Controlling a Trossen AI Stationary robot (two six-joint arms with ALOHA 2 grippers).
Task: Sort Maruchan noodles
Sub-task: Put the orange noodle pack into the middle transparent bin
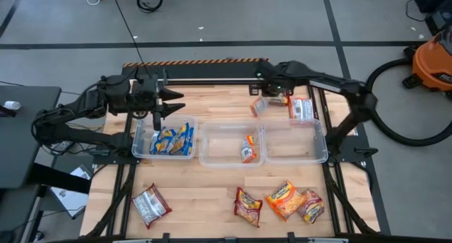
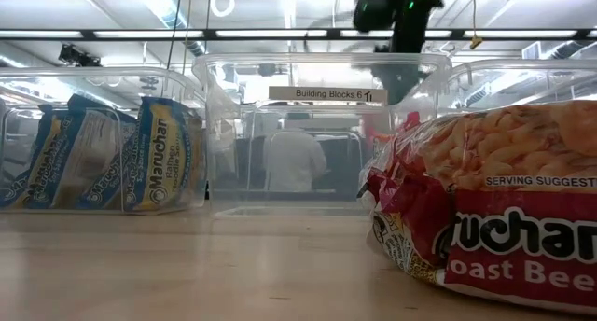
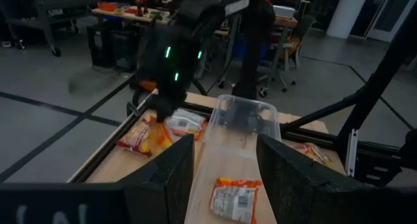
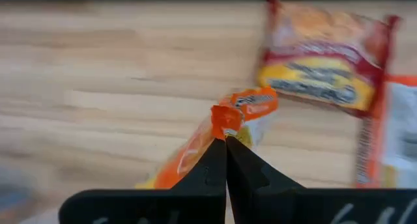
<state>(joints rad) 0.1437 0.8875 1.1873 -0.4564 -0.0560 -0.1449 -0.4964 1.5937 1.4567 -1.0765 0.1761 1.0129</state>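
Observation:
My right gripper point(image 4: 225, 140) point(image 1: 269, 96) is near the table's far edge, shut on an orange noodle packet point(image 4: 215, 142) point(image 1: 258, 106). Beside it on the wood lie a red-and-yellow packet point(image 4: 324, 62) and a red-and-white one point(image 1: 301, 108). My left gripper point(image 3: 225, 146) point(image 1: 159, 106) hangs open and empty above the left bin point(image 1: 141, 152), where blue packets point(image 1: 173, 139) point(image 2: 93, 167) stand on edge. One orange packet point(image 1: 247, 149) point(image 3: 235, 199) lies in the middle bin point(image 1: 212, 158). Several more packets point(image 1: 282, 200) lie on the table near its near edge, with a red-and-silver one point(image 1: 150, 204) to their left. My right gripper pinches the orange packet by its crimped end point(image 4: 226, 119), held between the two fingertips point(image 4: 210, 164). The fingers come from above, pointing down. The packet hangs below them, tilted; whether its lower end still rests on the table, I cannot tell.
Three clear bins stand in a row across the table's middle; the right bin point(image 1: 314, 155) holds nothing. A red packet point(image 2: 494, 209) fills the low view's right. Beyond the table a person point(image 2: 294, 158) stands in the room. An orange vacuum point(image 1: 432, 63) sits on the floor.

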